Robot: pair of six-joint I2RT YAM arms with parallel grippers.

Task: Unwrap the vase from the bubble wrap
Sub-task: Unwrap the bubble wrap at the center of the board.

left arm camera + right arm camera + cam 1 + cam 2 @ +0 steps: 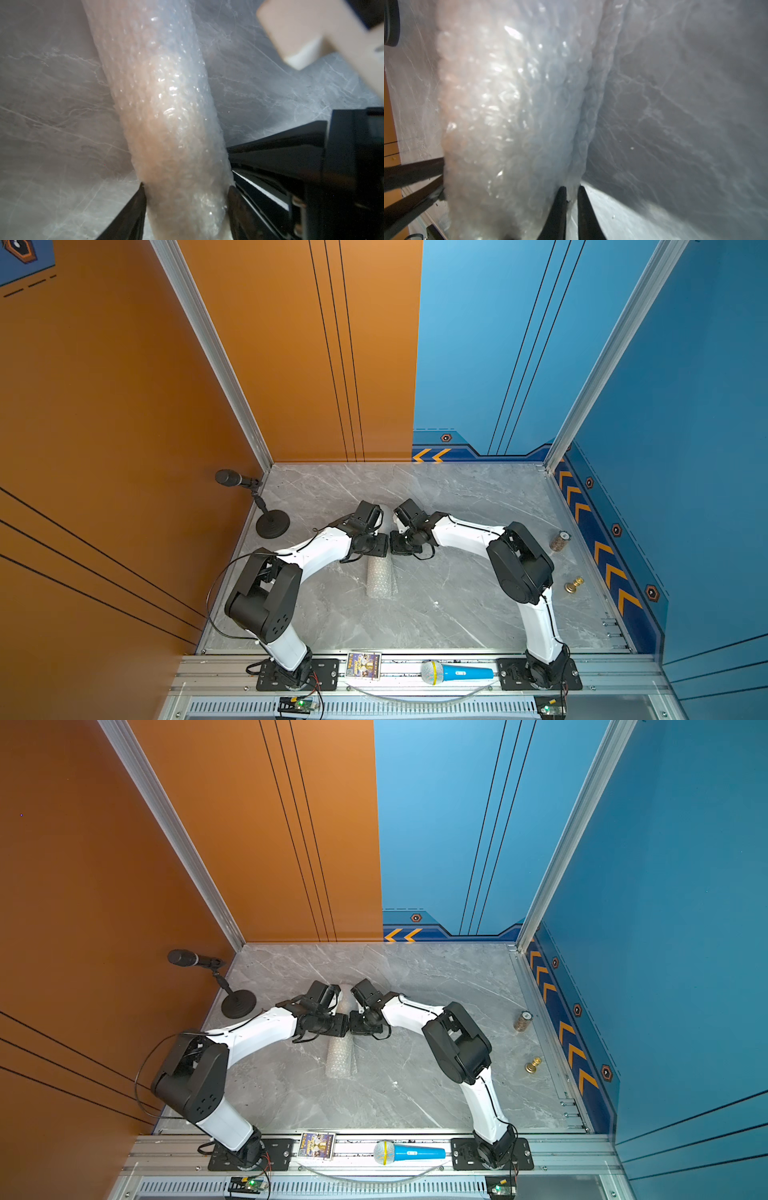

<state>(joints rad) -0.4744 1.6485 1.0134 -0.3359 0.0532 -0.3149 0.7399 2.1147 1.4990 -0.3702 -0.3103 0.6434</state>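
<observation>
A grey, marble-patterned tabletop [457, 605] with pale veins is shown from above in both top views. It is enclosed by a smooth orange wall [124, 406] on the left and a blue wall [685, 406] on the right, with aluminium posts [216, 356] rising at the far corners. A black microphone [232, 479] on a round stand is set at the far left corner. A small brown jar [560, 541] and a brass piece [574, 585] are placed near the right edge, well apart from the middle. On the metal front rail [216, 672], a printed card [363, 665] and a blue toy microphone [457, 673] are laid between the arm bases. The bubble wrap [381, 578] is seen in mid-table as a translucent, silvery roll lying flat, its length pointing away from the rail. The vase is wrapped inside it, and its ribs cannot be made out through the plastic. The white-and-black left arm [316, 549] and right arm [465, 533] are bent inward so that their wrists nearly meet above the roll's far half, and the fingertips are hidden there in the top views. In the left wrist view, the left gripper [188, 191] is seen clamped across the roll, one dark finger pressed to each side of its dimpled surface. In the right wrist view, the right gripper [572, 189] is seen closed to a narrow slit, a loose edge of the wrap pinched between its fingers, low against the tabletop.
</observation>
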